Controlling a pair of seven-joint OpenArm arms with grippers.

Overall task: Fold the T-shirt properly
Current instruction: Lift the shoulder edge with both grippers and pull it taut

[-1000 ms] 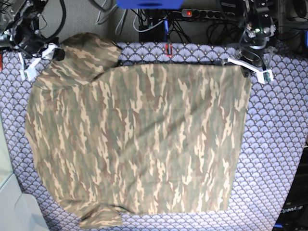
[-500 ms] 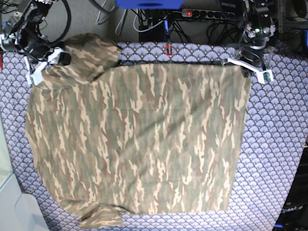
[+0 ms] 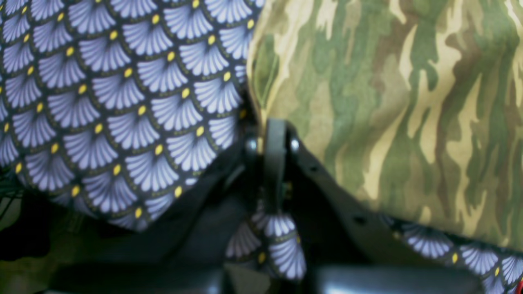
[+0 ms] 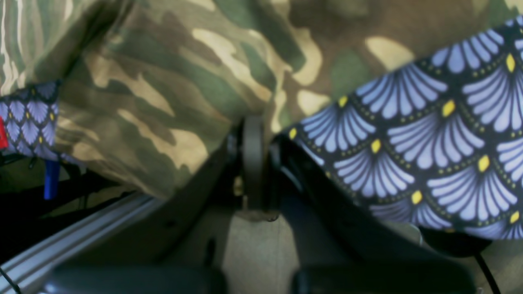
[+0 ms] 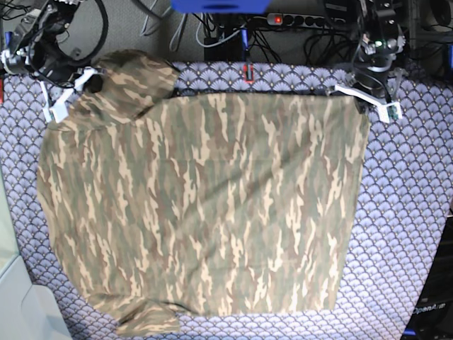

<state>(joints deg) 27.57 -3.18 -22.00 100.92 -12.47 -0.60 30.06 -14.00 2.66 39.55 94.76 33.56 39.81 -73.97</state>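
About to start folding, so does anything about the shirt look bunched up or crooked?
Yes. The T-shirt lies mostly flat, but its far sleeve by the right claw is folded over itself, and the near sleeve is crumpled.

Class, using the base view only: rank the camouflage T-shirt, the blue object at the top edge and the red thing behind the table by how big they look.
1. T-shirt, by far the largest.
2. Blue object, cut off by the frame, so only its visible part counts.
3. Red thing, smallest.

t-shirt (image 5: 205, 205) flat on patterned cloth (image 5: 410, 212) — right end effector (image 5: 67, 95) at far-left corner, left end effector (image 5: 364, 103) far-right.
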